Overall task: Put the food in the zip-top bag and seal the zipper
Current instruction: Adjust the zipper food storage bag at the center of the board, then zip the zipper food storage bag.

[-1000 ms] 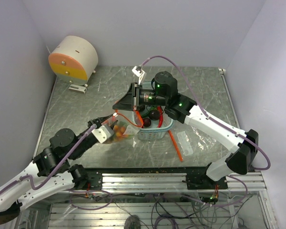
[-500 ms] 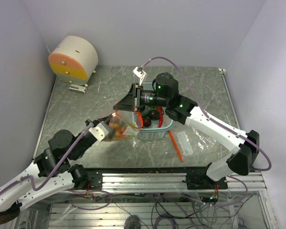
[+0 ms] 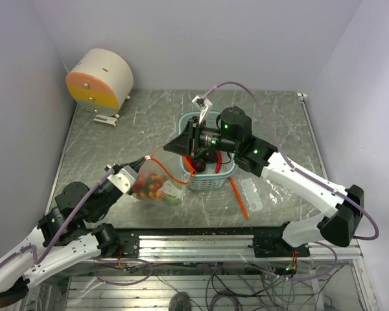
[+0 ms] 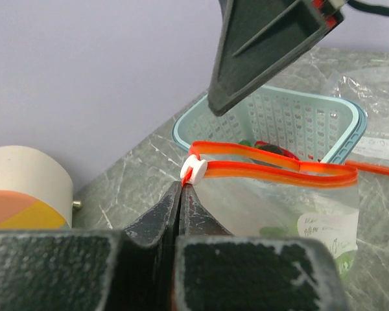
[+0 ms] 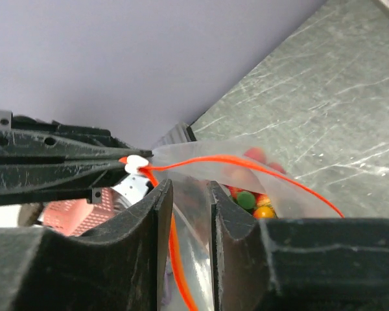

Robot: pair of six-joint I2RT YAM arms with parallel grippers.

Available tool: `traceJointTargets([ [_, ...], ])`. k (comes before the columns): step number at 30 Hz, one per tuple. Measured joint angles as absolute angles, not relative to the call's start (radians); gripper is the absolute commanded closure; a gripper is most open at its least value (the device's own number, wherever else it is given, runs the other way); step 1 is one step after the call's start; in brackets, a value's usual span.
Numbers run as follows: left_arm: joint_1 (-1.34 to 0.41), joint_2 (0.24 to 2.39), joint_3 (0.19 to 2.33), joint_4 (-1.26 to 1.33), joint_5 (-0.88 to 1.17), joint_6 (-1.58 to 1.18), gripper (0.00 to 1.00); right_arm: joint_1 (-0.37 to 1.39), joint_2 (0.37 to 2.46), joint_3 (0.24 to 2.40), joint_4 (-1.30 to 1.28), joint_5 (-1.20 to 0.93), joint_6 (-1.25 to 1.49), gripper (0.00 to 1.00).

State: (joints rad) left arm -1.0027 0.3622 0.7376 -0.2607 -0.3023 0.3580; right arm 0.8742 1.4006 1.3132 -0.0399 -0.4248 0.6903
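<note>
The clear zip-top bag hangs from my left gripper, left of the basket, with several small red, orange, yellow and green food pieces inside. In the left wrist view my left gripper is shut on the bag's edge just under the white slider of the orange-red zipper. My right gripper is beside the bag's mouth. In the right wrist view it is open, with the zipper strip and bag film between the jaws and food beyond.
The light-blue mesh basket stands mid-table and holds dark round pieces. A second flat clear bag with an orange strip lies to its right. A round white, orange and yellow object stands at the back left.
My left gripper has pulled the bag left and nearer, away from the basket. My right gripper has shifted right, and the zipper now stretches out between the two.
</note>
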Motion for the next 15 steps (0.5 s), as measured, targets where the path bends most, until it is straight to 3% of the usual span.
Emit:
traceJointTargets([
  [3,-1.003,0.356,0.738,-0.287,-0.309,0.348,0.93,0.875,1.366,1.279,-0.014,-0.433,0.612,0.53],
  [5,-1.003,0.35,0.738,-0.302,-0.311,0.339,0.93,0.875,1.335,1.251,0.016,-0.442,0.544,0.47],
  [15,-1.003,0.36,0.781,-0.416,-0.29,0.263,0.93,0.932,1.287,1.169,0.206,-0.585,0.205,0.52],
])
